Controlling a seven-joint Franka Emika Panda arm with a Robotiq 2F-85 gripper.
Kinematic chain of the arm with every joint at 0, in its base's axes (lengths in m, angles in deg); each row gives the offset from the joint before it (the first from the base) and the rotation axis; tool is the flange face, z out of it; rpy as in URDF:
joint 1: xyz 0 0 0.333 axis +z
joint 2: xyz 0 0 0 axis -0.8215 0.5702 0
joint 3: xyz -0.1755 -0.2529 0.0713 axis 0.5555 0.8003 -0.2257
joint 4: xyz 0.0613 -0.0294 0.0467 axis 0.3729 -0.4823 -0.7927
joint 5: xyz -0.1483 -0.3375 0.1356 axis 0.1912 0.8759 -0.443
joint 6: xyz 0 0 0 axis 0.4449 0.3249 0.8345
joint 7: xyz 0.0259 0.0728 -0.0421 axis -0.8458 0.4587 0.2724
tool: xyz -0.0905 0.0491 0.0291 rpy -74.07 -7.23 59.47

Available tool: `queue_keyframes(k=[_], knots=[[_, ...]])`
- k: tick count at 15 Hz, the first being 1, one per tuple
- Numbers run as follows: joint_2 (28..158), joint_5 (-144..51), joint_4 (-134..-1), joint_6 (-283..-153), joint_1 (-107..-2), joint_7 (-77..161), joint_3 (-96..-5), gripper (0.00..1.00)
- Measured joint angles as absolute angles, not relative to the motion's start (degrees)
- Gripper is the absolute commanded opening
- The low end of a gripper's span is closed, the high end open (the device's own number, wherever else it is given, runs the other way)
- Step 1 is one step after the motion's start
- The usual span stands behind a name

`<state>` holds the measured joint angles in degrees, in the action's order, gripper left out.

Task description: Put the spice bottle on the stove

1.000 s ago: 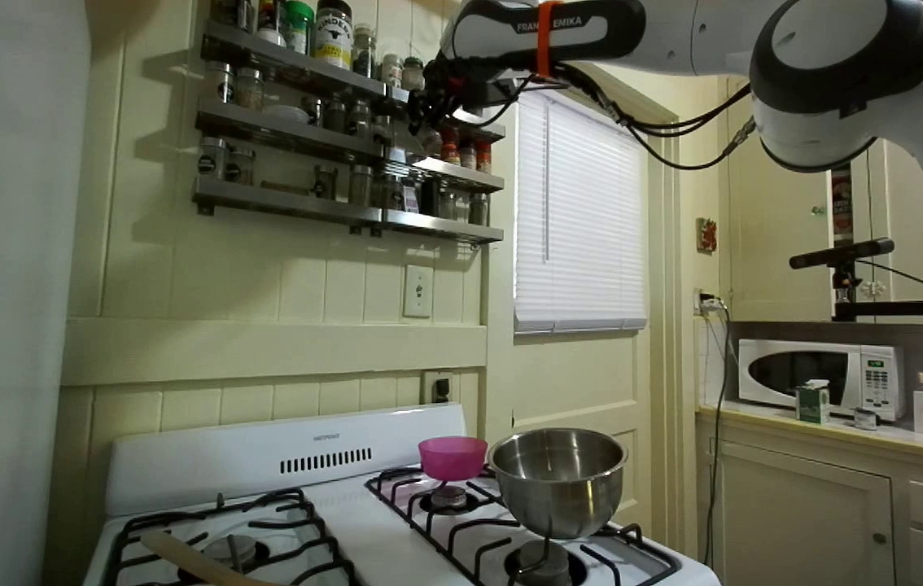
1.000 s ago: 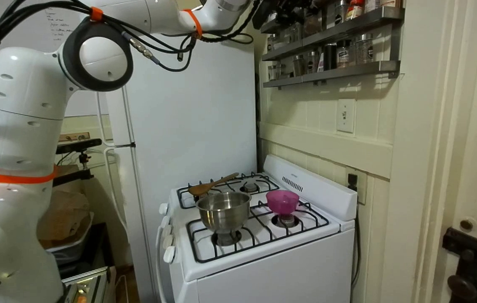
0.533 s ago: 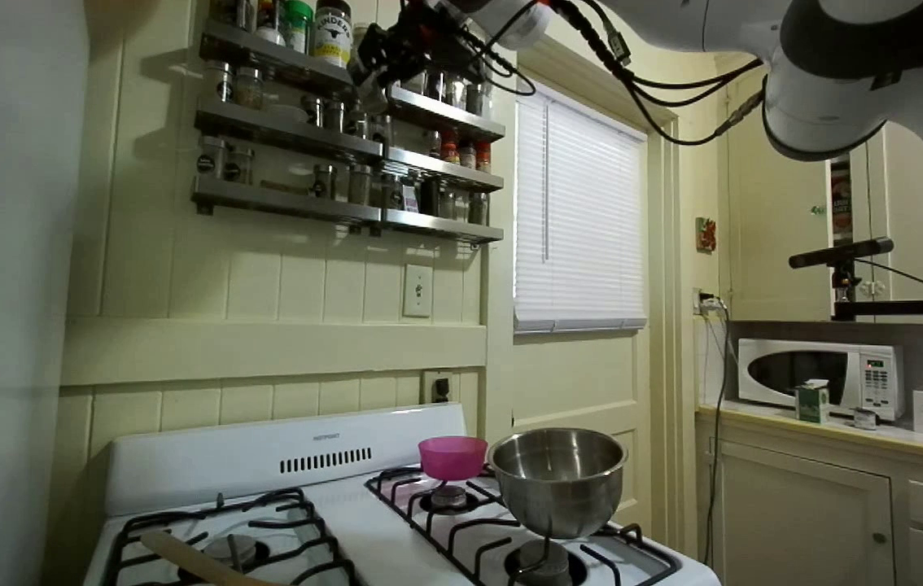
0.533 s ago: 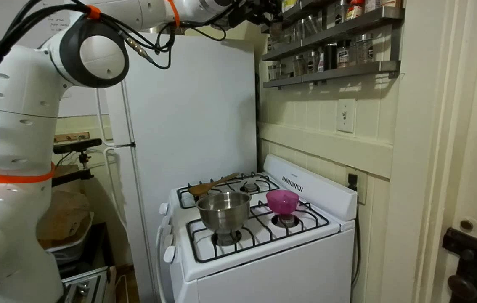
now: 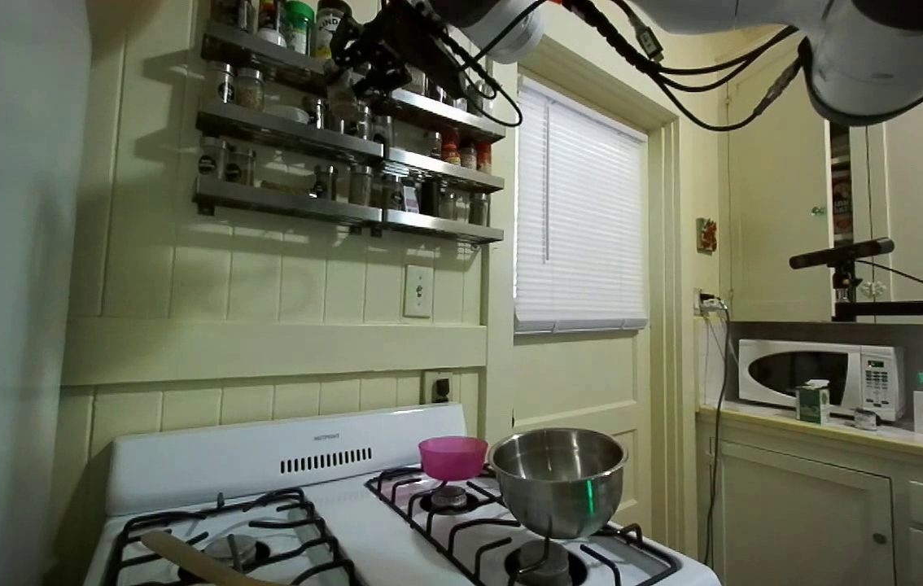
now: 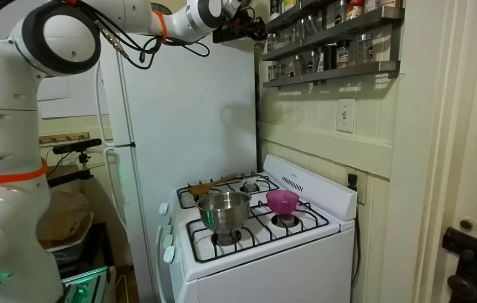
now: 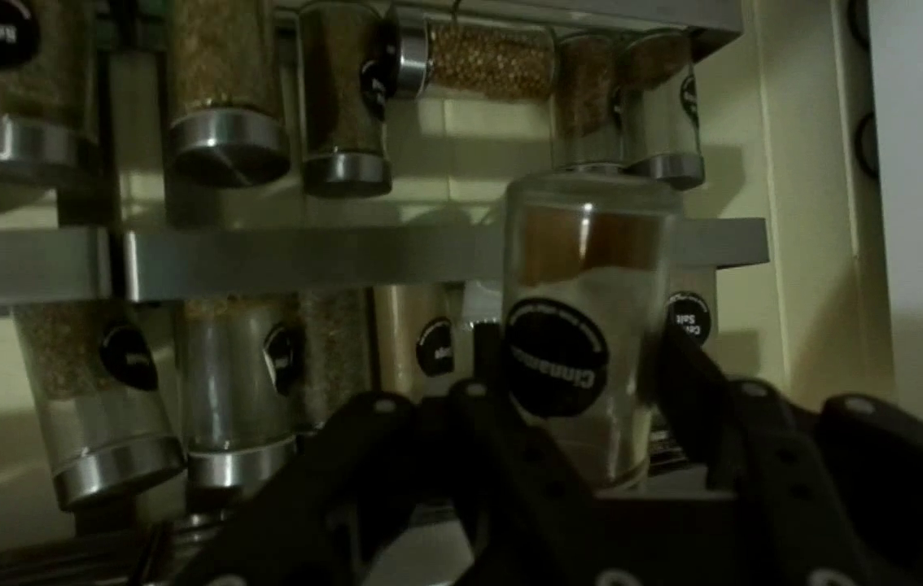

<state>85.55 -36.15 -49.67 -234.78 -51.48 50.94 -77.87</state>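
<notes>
The spice bottle is a clear jar with brown powder and a round black "Cinnamon" label (image 7: 557, 358). My gripper (image 7: 579, 358) is shut on it, one finger on each side, in the wrist view, which stands upside down. In an exterior view the gripper (image 6: 259, 31) is high up, just off the left end of the wall shelves, with the bottle faintly visible below its fingers. It also shows in an exterior view (image 5: 354, 69) in front of the shelves. The stove, white with black grates, stands far below in both exterior views (image 5: 380, 537) (image 6: 280, 265).
On the stove are a steel bowl (image 5: 557, 488), a pink bowl (image 5: 453, 460) and a wooden spoon (image 6: 211, 187). Metal wall shelves (image 5: 290, 134) full of spice jars are close to the gripper. A white refrigerator (image 6: 192, 113) stands beside the stove. A microwave (image 5: 820, 378) is on the counter.
The arm has drawn back from the shelves and moved toward the refrigerator side, carrying the bottle with it. The things on the stove have not moved.
</notes>
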Motion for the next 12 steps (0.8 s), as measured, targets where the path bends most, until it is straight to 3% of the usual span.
queue_keyframes(k=[6,11,12], knots=[[76.8,-23.0,-67.3,-238.2,-49.0,75.2,-71.1,0.23],[68.8,-9.1,-83.5,-237.5,-50.8,95.3,-71.6,0.23],[67.5,-6.5,-86.6,-237.3,-51.3,99.3,-72.3,0.48]])
